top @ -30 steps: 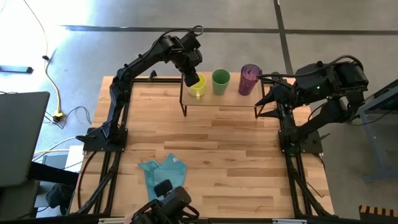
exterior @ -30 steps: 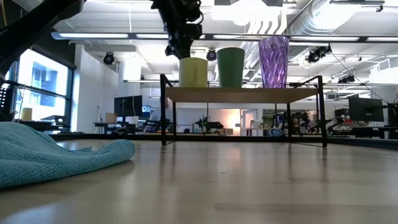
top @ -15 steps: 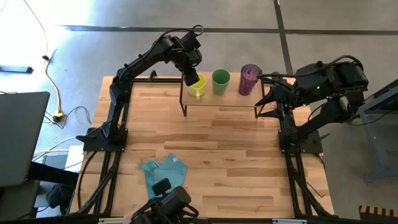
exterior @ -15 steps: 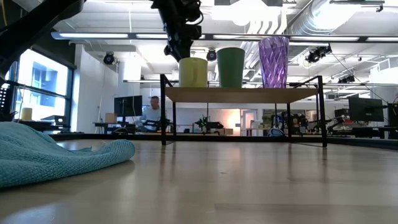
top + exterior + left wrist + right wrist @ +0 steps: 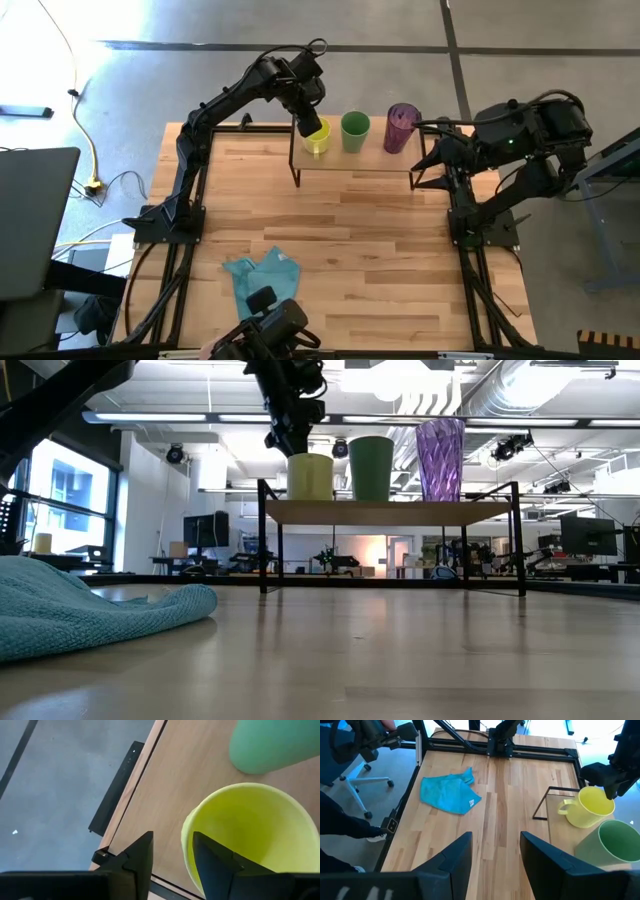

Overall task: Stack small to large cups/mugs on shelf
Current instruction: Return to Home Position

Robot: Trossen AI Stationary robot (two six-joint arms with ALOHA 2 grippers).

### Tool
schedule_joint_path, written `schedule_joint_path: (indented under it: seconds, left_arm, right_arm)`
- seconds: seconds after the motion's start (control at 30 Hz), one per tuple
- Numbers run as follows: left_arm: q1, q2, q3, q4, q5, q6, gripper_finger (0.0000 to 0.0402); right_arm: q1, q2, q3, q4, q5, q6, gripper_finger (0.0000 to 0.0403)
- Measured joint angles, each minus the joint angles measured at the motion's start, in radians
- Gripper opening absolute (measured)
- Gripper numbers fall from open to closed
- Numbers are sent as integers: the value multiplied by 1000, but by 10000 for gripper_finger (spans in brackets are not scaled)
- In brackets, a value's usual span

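Overhead, left gripper (image 5: 172,845) jaws parted astride yellow mug (image 5: 250,835) rim.

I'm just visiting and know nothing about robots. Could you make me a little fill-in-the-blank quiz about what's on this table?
The cup in the middle of the shelf is ___ in colour. The left gripper is at the rim of the ___ mug. The teal cloth lies on the ___, not on the shelf. Missing words: green; yellow; table.
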Motion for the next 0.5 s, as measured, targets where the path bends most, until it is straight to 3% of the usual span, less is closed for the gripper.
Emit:
schedule_joint_path:
  seconds: [0.5]
  left_arm:
    - [0,0,0,19,90,-32,141]
  right_arm:
    - [0,0,0,1,0,0,155]
